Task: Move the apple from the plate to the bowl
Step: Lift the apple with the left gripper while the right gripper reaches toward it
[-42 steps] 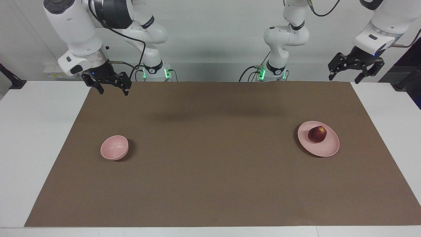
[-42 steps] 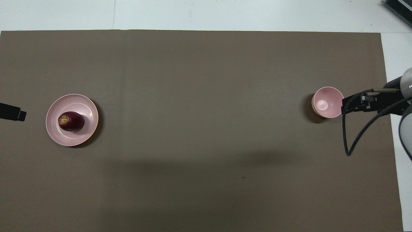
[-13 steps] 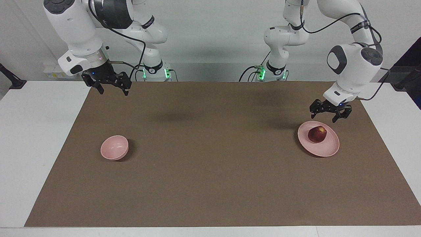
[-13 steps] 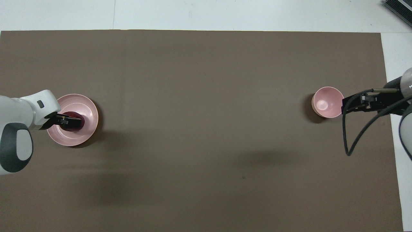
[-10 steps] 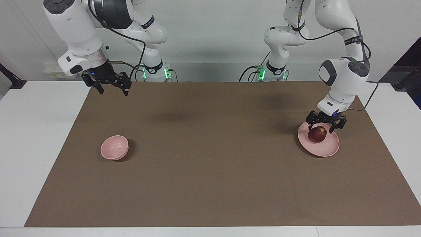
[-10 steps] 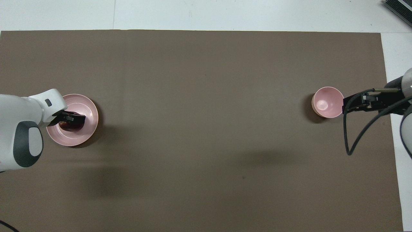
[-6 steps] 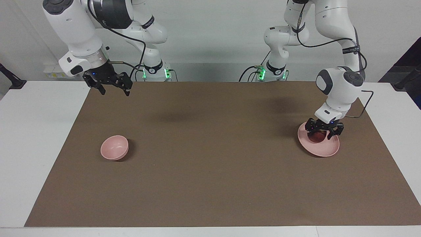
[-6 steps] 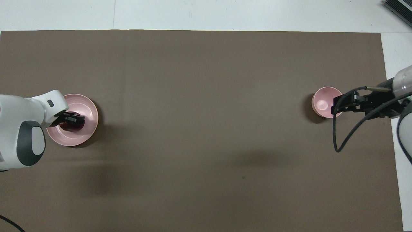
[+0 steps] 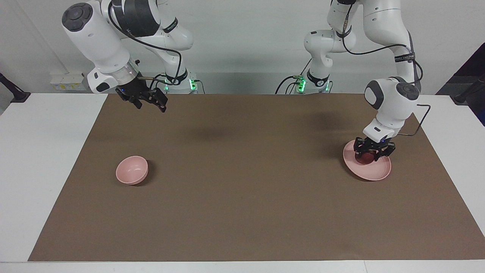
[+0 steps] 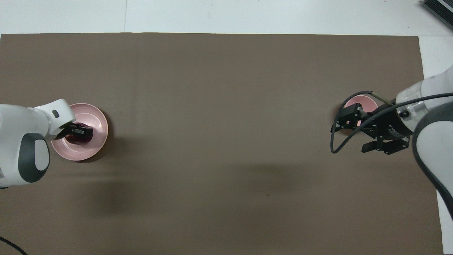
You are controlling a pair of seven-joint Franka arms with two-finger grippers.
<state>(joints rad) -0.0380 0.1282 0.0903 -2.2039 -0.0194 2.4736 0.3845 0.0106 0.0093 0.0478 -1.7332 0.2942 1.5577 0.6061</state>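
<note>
The dark red apple (image 9: 365,158) lies on the pale pink plate (image 9: 375,172) toward the left arm's end of the table. My left gripper (image 9: 374,155) is down around the apple, just above the plate. In the overhead view the left gripper (image 10: 83,131) covers most of the apple (image 10: 75,139) on the plate (image 10: 95,117). The small pink bowl (image 9: 131,170) stands empty toward the right arm's end. My right gripper (image 9: 150,106) is open, empty and raised over the mat. In the overhead view the right gripper (image 10: 358,132) hides part of the bowl (image 10: 368,102).
A brown mat (image 9: 242,178) covers most of the white table (image 9: 38,159). Nothing else stands on it.
My left gripper came down from above the table onto the apple on the plate. My right gripper has swung from the mat's edge toward the table's middle and turned.
</note>
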